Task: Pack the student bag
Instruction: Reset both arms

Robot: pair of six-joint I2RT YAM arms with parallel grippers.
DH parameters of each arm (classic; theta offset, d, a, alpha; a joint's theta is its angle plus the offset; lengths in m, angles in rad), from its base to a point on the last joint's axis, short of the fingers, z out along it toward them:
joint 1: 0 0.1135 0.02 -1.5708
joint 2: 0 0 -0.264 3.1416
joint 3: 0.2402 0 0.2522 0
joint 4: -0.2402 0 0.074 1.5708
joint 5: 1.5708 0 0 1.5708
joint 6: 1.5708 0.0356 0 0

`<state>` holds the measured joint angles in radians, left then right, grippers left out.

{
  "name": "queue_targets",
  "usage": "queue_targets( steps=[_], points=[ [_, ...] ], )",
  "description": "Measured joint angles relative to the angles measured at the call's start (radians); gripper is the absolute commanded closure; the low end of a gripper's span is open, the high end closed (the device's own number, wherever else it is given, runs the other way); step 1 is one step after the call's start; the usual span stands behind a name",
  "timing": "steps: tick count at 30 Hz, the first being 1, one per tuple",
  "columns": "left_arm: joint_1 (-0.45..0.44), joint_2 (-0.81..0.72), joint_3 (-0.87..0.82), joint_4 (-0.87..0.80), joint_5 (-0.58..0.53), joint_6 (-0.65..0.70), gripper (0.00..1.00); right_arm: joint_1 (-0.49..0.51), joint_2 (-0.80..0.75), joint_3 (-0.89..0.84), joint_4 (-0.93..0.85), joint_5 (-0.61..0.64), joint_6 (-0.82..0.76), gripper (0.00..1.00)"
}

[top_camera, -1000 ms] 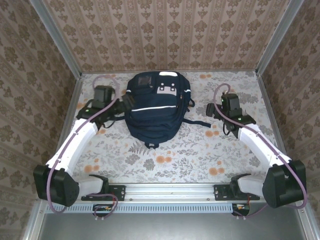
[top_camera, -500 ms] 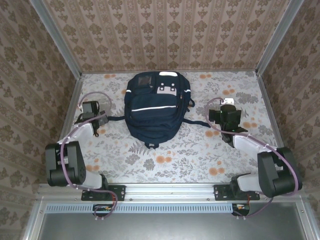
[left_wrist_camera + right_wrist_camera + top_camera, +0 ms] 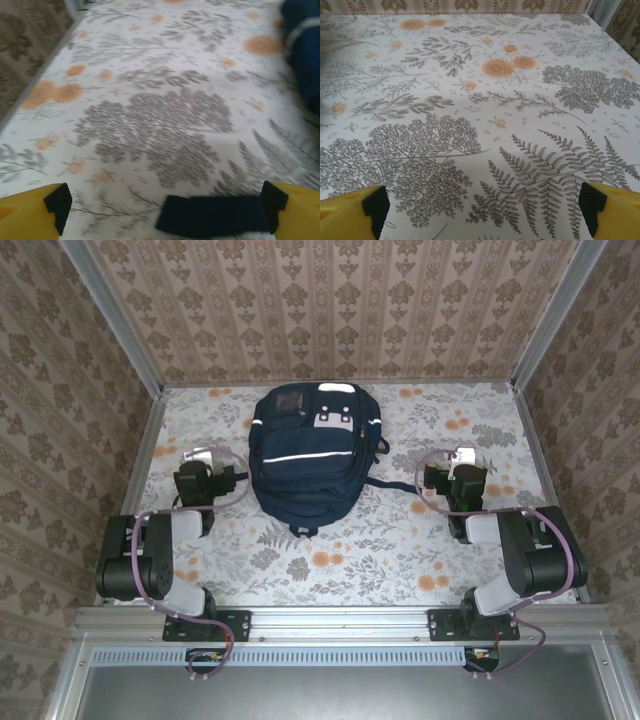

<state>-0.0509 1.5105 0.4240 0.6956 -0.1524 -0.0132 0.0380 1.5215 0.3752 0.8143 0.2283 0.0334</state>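
Centrally, student bag (image 3: pixel 305 465) closed, contents hidden.

Nothing here carries writing I can read. The grey-white patches on the student bag (image 3: pixel 308 452) look blank or too small to make out.

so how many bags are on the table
1. The bag lies in the middle of the table, nearer the back; no other seems hidden.
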Motion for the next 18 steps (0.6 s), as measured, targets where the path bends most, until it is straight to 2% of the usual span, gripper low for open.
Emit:
queue_targets(
  steps=[8,18],
  points=[
    [0.013,0.03,-0.026,0.107,0.045,0.033,0.0,-0.001,0.002,0.005,0.029,-0.051,0.0,0.0],
    [0.012,0.03,-0.026,0.129,0.052,0.043,0.0,-0.001,0.002,0.005,0.029,-0.057,0.0,0.0]
  ],
)
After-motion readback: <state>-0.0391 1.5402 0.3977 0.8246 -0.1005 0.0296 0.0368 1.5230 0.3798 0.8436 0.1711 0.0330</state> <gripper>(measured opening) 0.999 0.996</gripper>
